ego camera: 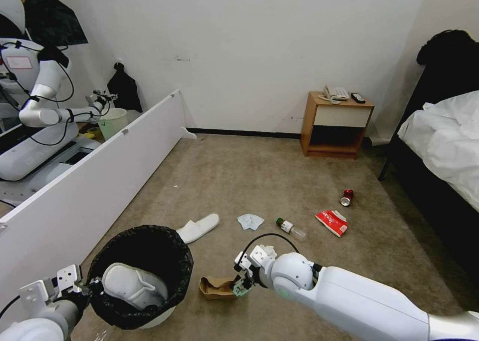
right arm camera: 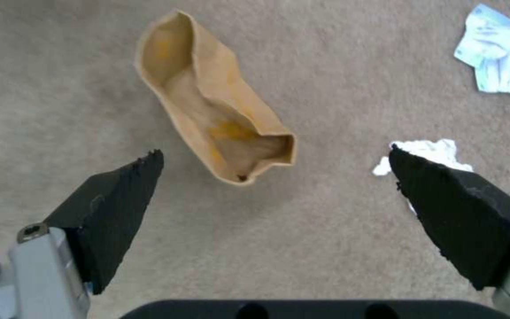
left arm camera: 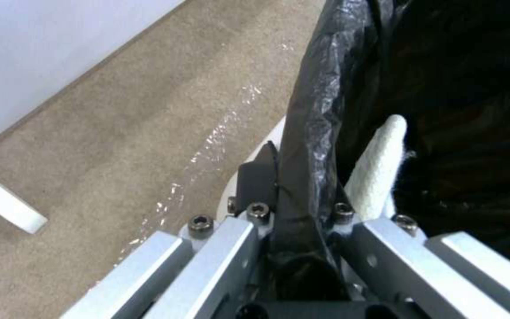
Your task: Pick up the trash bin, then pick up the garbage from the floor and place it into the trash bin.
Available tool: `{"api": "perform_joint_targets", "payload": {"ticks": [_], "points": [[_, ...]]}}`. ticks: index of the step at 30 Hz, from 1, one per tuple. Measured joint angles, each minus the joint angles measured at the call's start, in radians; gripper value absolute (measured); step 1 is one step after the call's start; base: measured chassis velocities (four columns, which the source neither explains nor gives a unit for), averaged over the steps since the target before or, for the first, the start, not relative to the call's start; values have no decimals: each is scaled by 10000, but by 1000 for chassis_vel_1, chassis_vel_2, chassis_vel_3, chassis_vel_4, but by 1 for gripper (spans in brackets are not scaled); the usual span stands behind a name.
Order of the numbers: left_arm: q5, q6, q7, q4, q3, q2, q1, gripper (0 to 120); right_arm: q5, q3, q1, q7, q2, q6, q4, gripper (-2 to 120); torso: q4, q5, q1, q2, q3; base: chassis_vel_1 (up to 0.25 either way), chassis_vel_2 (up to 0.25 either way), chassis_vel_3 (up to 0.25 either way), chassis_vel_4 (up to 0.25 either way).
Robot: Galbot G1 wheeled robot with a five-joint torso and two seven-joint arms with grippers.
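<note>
The small round white plastic trash bin [ego camera: 141, 276], lined with a black bag, holds one white slipper [ego camera: 134, 285]. On the carpet lie another white slipper [ego camera: 198, 227], a brown cardboard scrap [ego camera: 215, 287], a crumpled tissue [ego camera: 250, 221], a green-capped clear bottle [ego camera: 291, 228], a red snack packet [ego camera: 332, 222] and a red can [ego camera: 347, 197].

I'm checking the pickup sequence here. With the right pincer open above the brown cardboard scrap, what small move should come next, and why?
Probably lower the right pincer and close it on the brown cardboard scrap. Its fingers are spread wide with the scrap lying flat on the carpet just ahead of them, untouched. The left pincer already clamps the trash bin by its rim.
</note>
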Motion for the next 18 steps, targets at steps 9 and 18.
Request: {"api": "perform_joint_targets", "payload": {"ticks": [9, 18], "points": [[1, 0, 11, 18, -1, -62, -34, 1, -501, -369, 351, -249, 834, 331, -1385, 98, 0, 0, 0, 0, 1, 0, 0, 0, 0], [8, -1, 25, 18, 15, -75, -26, 1, -874, -803, 801, -447, 1885, 600, -2169, 98, 1, -1, 0, 0, 0, 0, 0, 0, 0]]}}
